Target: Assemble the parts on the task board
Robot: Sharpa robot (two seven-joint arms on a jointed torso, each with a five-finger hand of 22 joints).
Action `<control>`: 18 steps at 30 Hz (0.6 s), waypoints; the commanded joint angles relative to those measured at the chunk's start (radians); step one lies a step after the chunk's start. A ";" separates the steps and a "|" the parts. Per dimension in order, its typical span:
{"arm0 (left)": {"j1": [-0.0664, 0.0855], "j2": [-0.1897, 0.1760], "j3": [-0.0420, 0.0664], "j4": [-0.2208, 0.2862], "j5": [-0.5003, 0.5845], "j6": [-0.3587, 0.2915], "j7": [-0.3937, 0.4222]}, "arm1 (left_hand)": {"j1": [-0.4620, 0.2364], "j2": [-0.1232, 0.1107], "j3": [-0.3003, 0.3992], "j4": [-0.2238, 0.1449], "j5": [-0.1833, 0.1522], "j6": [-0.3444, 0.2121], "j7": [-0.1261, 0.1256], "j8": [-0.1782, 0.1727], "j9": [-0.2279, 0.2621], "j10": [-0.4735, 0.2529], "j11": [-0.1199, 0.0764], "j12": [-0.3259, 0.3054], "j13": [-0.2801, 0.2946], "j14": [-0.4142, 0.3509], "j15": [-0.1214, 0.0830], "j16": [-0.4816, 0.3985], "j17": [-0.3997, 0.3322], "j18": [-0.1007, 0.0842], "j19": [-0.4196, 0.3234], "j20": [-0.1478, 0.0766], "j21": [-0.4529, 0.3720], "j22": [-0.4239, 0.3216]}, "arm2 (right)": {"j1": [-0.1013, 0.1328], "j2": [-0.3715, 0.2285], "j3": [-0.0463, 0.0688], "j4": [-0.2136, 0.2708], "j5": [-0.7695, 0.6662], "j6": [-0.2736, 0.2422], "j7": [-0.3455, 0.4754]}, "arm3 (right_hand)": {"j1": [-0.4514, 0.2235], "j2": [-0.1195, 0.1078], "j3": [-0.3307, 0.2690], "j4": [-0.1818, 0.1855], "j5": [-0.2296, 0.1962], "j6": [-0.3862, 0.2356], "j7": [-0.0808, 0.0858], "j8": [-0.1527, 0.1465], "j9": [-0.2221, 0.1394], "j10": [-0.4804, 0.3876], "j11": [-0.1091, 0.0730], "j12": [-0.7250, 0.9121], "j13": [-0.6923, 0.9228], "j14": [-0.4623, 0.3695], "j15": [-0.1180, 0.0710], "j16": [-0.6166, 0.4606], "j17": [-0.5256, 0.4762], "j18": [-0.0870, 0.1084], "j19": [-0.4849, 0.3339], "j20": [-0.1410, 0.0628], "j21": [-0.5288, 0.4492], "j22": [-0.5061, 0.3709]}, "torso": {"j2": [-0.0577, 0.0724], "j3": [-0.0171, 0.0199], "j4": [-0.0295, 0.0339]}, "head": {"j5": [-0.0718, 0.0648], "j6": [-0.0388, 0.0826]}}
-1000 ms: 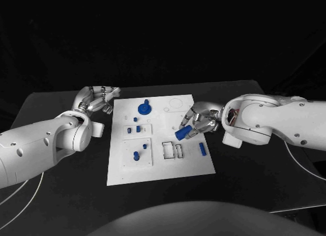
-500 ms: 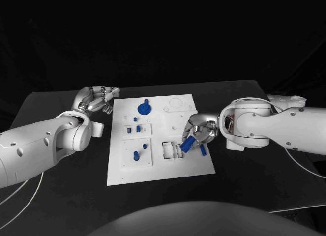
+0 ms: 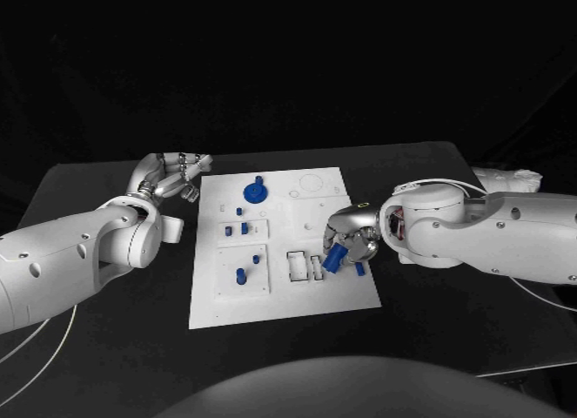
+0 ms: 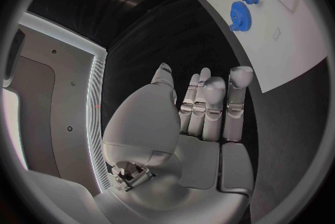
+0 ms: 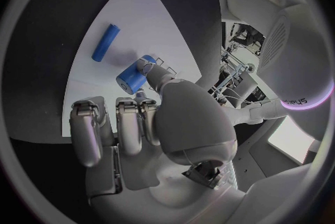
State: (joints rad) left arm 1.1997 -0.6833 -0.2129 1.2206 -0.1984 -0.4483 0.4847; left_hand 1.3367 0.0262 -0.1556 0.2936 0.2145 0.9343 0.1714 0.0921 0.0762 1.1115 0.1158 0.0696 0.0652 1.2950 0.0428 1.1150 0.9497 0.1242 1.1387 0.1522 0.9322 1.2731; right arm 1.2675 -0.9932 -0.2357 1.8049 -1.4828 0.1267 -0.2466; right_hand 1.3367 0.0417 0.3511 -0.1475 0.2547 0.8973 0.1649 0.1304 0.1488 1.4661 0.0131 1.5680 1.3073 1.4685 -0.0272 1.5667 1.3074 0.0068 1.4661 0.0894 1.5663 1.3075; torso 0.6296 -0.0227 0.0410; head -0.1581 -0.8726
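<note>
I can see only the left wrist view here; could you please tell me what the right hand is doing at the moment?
Observer: The right hand holds a blue cylinder over the task board, beside the rectangular slots.
Operator: Thank you. Is there another loose part near it?
Observer: Yes, a blue rod lies flat on the board next to the held cylinder; the right wrist view shows it too.
Operator: And where does my left hand sit relative to the board?
Observer: From the head view, the left hand hovers above the black table by the board's far left corner, holding nothing, with the blue gear on the board nearby.
</note>
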 commanded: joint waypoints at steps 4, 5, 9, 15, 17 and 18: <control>0.000 0.001 0.001 0.001 -0.004 0.012 0.005 | 0.004 0.007 -0.007 -0.002 0.002 -0.007 -0.002 0.005 0.000 0.001 -0.006 0.001 0.001 -0.007 -0.002 -0.003 -0.001 0.012 -0.006 -0.002 -0.003 0.001 | -0.003 0.013 0.000 -0.005 -0.105 0.055 0.053 | -0.004 -0.005 0.037 0.029 -0.014 0.132 -0.104 -0.005 0.012 0.105 -0.012 0.003 0.263 0.102 -0.011 0.004 0.263 -0.007 0.105 -0.013 0.004 0.263 | 0.000 -0.0007 0.0008 | 0.000 0.000; 0.000 0.001 0.001 0.001 -0.004 0.012 0.005 | 0.004 0.007 -0.007 -0.002 0.002 -0.007 -0.002 0.005 0.000 0.001 -0.006 0.001 0.001 -0.007 -0.002 -0.003 -0.001 0.012 -0.006 -0.002 -0.003 0.001 | -0.003 0.015 0.000 -0.006 -0.110 0.058 0.054 | -0.004 -0.006 0.038 0.029 -0.017 0.131 -0.105 -0.006 0.012 0.105 -0.014 0.003 0.263 0.102 -0.012 0.004 0.263 -0.007 0.105 -0.013 0.004 0.263 | 0.000 -0.0006 0.0010 | 0.000 0.000; 0.000 0.001 0.001 0.001 -0.004 0.013 0.005 | 0.003 0.008 -0.009 -0.001 0.002 -0.007 -0.002 0.006 0.000 0.001 -0.006 0.002 0.001 -0.007 -0.002 -0.004 -0.001 0.012 -0.007 -0.002 -0.004 0.001 | -0.005 0.021 0.000 -0.010 -0.129 0.069 0.053 | -0.004 -0.007 0.043 0.028 -0.026 0.123 -0.108 -0.013 0.012 0.105 -0.018 0.003 0.263 0.102 -0.016 0.004 0.263 -0.007 0.105 -0.018 0.004 0.263 | 0.001 -0.0006 0.0000 | 0.001 0.000; 0.000 0.001 0.001 0.002 -0.004 0.014 0.004 | 0.003 0.008 -0.009 -0.001 0.002 -0.007 -0.002 0.006 0.000 0.001 -0.006 0.002 0.001 -0.007 -0.002 -0.004 -0.001 0.012 -0.007 -0.002 -0.004 0.001 | -0.008 0.026 0.000 -0.012 -0.148 0.079 0.043 | -0.003 -0.011 0.057 0.025 -0.032 0.094 -0.117 -0.036 0.007 0.105 -0.027 0.003 0.263 0.102 -0.025 0.004 0.263 -0.007 0.105 -0.027 0.004 0.263 | 0.000 -0.0002 0.0005 | 0.002 0.000; 0.000 0.001 0.001 0.002 -0.004 0.014 0.004 | 0.003 0.008 -0.009 -0.001 0.002 -0.007 -0.002 0.006 0.000 0.001 -0.006 0.002 0.001 -0.007 -0.002 -0.004 -0.001 0.012 -0.007 -0.002 -0.004 0.001 | -0.009 0.026 0.000 -0.012 -0.151 0.082 0.039 | -0.004 -0.013 0.061 0.024 -0.033 0.085 -0.120 -0.042 0.006 0.105 -0.030 0.003 0.263 0.102 -0.027 0.004 0.263 -0.007 0.105 -0.029 0.004 0.263 | 0.000 0.0003 0.0002 | 0.002 0.000; 0.000 0.001 0.001 0.002 -0.004 0.014 0.004 | 0.003 0.008 -0.009 -0.001 0.002 -0.007 -0.002 0.006 0.000 0.001 -0.006 0.002 0.001 -0.007 -0.002 -0.004 -0.001 0.012 -0.007 -0.002 -0.004 0.001 | -0.009 0.027 0.000 -0.011 -0.152 0.084 0.037 | -0.004 -0.014 0.064 0.023 -0.033 0.079 -0.122 -0.046 0.004 0.105 -0.031 0.003 0.263 0.102 -0.028 0.004 0.263 -0.007 0.105 -0.031 0.004 0.263 | 0.000 0.0004 0.0002 | 0.002 0.000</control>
State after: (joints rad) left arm 1.1996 -0.6838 -0.2130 1.2206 -0.1985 -0.4480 0.4837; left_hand 1.3367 0.0262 -0.1584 0.2908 0.2145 0.9343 0.1714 0.0921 0.0762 1.1114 0.1158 0.0696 0.0652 1.2950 0.0428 1.1150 0.9498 0.1243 1.1387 0.1522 0.9321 1.2731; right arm 1.2608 -0.9683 -0.2350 1.7929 -1.5952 0.1758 -0.2108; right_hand 1.3316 0.0361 0.4063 -0.1282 0.2276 0.8821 0.1424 0.0856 0.1542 1.4653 -0.0128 1.5680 1.3082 1.4684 -0.0488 1.5667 1.3073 0.0068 1.4662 0.0676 1.5663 1.3080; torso 0.6297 -0.0232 0.0415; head -0.1568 -0.8726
